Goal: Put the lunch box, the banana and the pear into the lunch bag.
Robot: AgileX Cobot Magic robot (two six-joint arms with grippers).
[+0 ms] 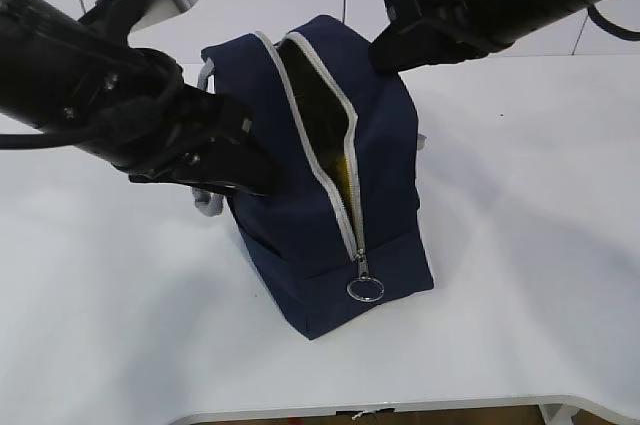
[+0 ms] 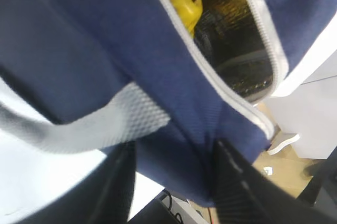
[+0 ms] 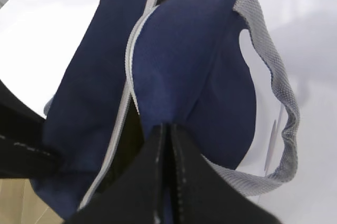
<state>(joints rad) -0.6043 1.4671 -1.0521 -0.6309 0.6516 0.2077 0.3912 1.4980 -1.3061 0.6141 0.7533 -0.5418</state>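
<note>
Navy fabric lunch bag (image 1: 330, 185) stands unzipped on the white surface (image 1: 520, 245), its mouth apparently held apart by left fingers (image 2: 121, 182) straddling one wall and right fingers (image 3: 168, 176) pinching the opposite panel, yellow fruit (image 2: 184, 5) already inside.

exterior view: raised, slanting down at the lunch bag (image 1: 330, 185) from the front. left wrist view: close above left gripper (image 2: 174, 187), facing the bag's opening. right wrist view: close behind right gripper (image 3: 169, 182). all share the zipper (image 1: 335, 160).
</note>
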